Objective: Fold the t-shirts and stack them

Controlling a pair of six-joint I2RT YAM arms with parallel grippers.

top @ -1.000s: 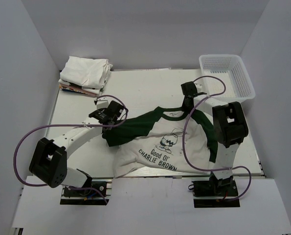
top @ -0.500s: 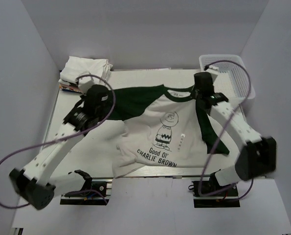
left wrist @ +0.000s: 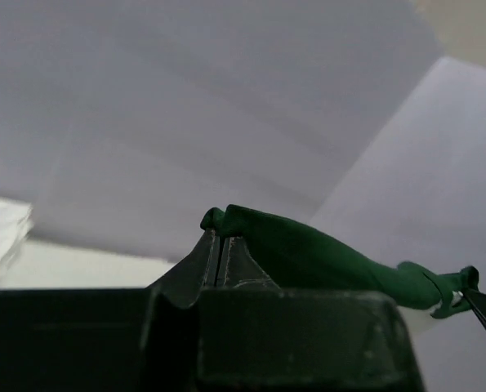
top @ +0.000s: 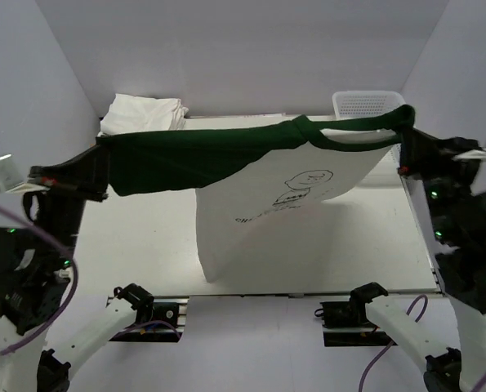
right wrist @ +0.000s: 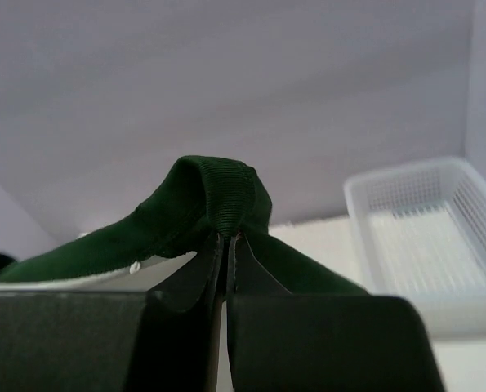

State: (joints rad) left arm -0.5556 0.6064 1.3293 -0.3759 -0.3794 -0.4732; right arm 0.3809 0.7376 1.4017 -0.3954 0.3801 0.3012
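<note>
The t-shirt [top: 259, 220] is soft cloth and not shiny. Its white part looks thin and smooth. Its green edge [right wrist: 226, 192] has tiny lines in it, like a ribbed band. The folded shirts [top: 144, 114] are soft whitish cloth with wrinkles. The basket [top: 365, 104] is white plastic full of little holes, and it shines a bit. The table [top: 128, 245] is smooth, white and dull. The left gripper [left wrist: 219, 249] and right gripper [right wrist: 226, 245] look like hard black plastic, dull and smooth. The purple cable [top: 74, 286] looks smooth.
</note>
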